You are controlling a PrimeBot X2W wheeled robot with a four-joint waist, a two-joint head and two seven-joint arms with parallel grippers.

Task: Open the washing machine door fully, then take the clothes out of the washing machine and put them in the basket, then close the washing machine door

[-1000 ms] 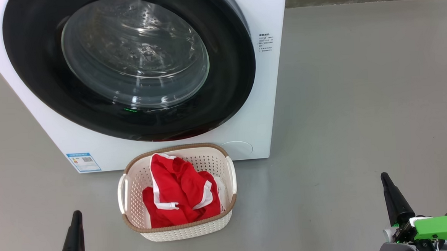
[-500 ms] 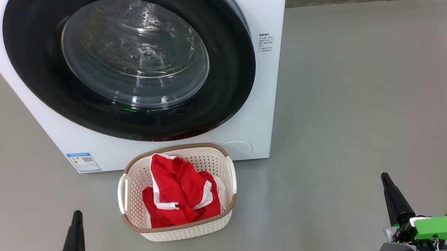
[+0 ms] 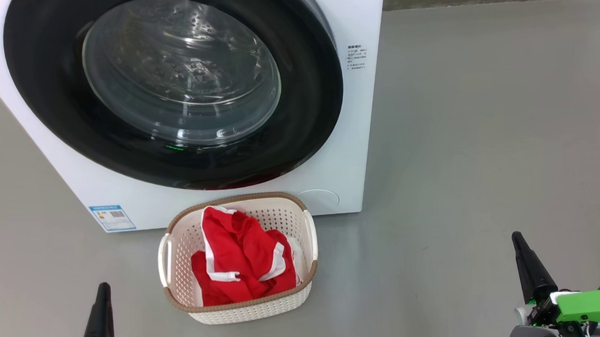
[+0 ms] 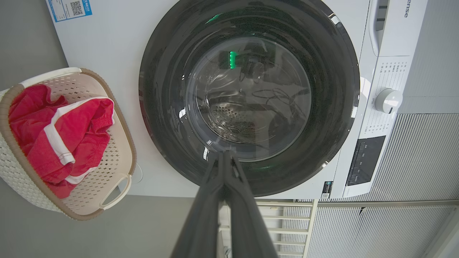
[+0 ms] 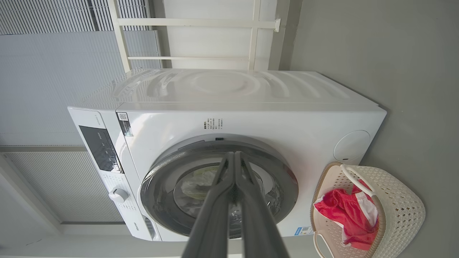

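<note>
Grey floor [image 3: 483, 128]; jaws seemingly closed, empty.

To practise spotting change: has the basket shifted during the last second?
No. The basket sits at the same spot below the washing machine, right of its blue label.

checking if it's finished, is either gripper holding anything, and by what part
Nothing held: left gripper and right gripper are shut, empty; clothes lie in the basket.
</note>
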